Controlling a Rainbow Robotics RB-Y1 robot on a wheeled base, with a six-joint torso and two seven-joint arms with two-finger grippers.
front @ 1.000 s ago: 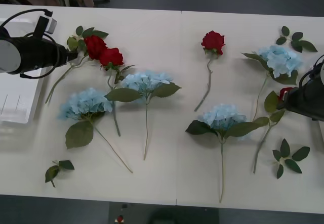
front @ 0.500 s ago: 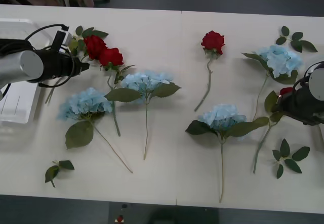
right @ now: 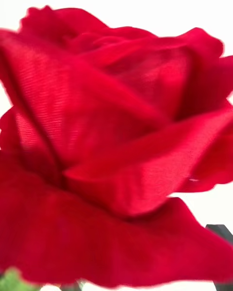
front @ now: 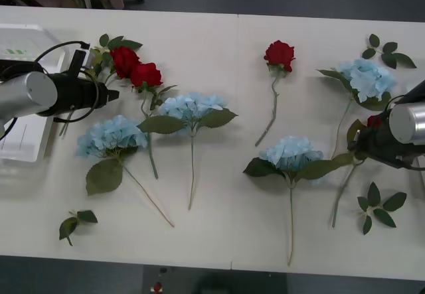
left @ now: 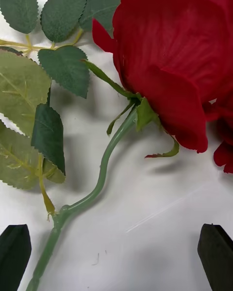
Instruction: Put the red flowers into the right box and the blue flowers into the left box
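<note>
On my far left the left box [front: 23,141] sits at the table [front: 219,234] edge, partly under my left arm. My left gripper [front: 109,96] hovers low beside the pair of red flowers [front: 135,68] at the upper left. In the left wrist view its black fingers [left: 13,245] stand wide apart at the two corners, with a rose stem [left: 99,174] running between them and nothing clamped yet; the bloom [left: 179,53] and its leaves [left: 48,72] lie just ahead.

Just right of that gripper a blue flower [front: 111,135] lies below it, and a second one [front: 191,106] lies beside the roses' stems. A loose leaf sprig [front: 75,222] sits near the front edge.

Past the middle, a single red rose [front: 279,54] lies alone toward the back, with a third blue flower [front: 291,153] nearer me. A fourth blue flower [front: 365,78] lies at the upper right, with leaf sprigs above it [front: 386,50] and toward the front [front: 378,206].

My right gripper [front: 362,141] is at the right edge, just beside another red rose [front: 374,121]. The right wrist view has that bloom [right: 111,145] pressed up close; I cannot tell whether those fingers are apart or closed.
</note>
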